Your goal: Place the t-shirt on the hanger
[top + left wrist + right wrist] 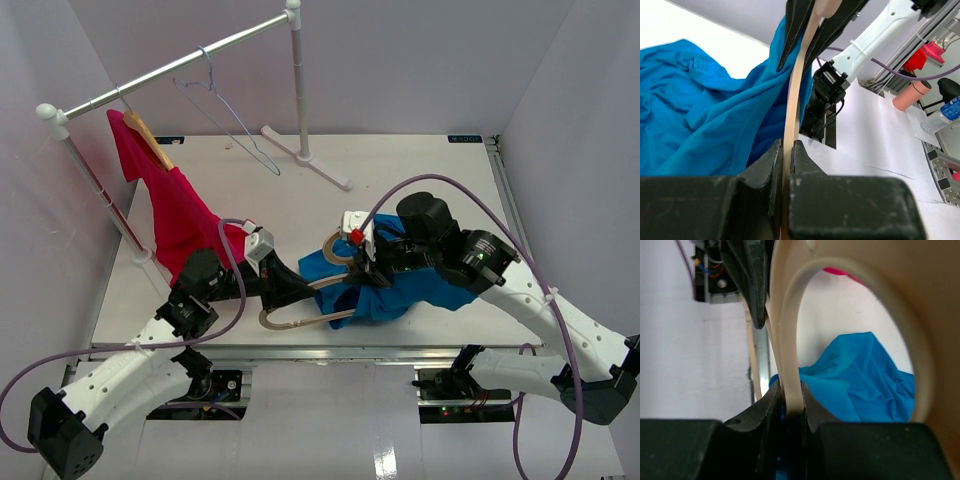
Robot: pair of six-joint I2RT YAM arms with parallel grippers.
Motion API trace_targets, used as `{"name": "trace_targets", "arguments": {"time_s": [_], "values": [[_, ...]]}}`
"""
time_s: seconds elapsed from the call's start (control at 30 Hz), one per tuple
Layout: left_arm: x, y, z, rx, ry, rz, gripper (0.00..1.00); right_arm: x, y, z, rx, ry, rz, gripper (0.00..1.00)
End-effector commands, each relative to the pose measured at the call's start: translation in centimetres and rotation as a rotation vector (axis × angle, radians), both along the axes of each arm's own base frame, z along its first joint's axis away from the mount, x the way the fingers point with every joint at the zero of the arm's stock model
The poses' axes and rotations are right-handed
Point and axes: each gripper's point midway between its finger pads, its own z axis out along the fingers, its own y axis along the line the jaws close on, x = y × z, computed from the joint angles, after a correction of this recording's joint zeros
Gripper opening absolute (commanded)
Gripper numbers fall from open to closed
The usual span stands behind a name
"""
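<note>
Wooden hanger (pixel 300 323), held near-centre above the table (pixel 420 170) partly under the blue t-shirt (pixel 430 290): left gripper (pixel 788 150) is pinching its arm, right gripper (pixel 790 400) is clamping its hook, both nearly closed, so opposing pulls are risking the cloth sliding off.

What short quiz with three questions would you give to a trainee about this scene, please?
1. True or false: the left gripper and the right gripper both clamp the hanger.
2. What hangs on the rail apart from the red shirt? A) a wire hanger B) a towel C) a bag
3. Fill in: the t-shirt has the colour ____.
Key: 1 true; 2 A; 3 blue.
</note>
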Motion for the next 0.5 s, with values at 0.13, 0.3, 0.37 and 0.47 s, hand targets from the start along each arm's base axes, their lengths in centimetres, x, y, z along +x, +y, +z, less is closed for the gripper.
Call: {"name": "trace_targets", "arguments": {"time_s": [0.13, 0.3, 0.37, 0.47], "values": [[7.1, 3.0, 10.3, -0.066, -0.081, 0.472, 0.66, 3.7, -2.1, 3.6, 0.158, -0.142, -0.320, 0.08], [7.7, 4.9, 12.5, -0.048, -0.040, 0.582, 0.70, 4.7, -3.6, 4.9, 0.195, -0.167, -0.432, 0.08], [7.0, 5.0, 12.3, -0.057, -0.005, 0.569, 0.70, 5.1, -4.1, 5.4, 0.211, -0.174, -0.475, 0.08], [6.5, 4.8, 10.6, -0.072, 0.078, 0.553, 0.69, 6.5, -5.2, 6.6, 0.259, -0.194, -0.593, 0.08]]}}
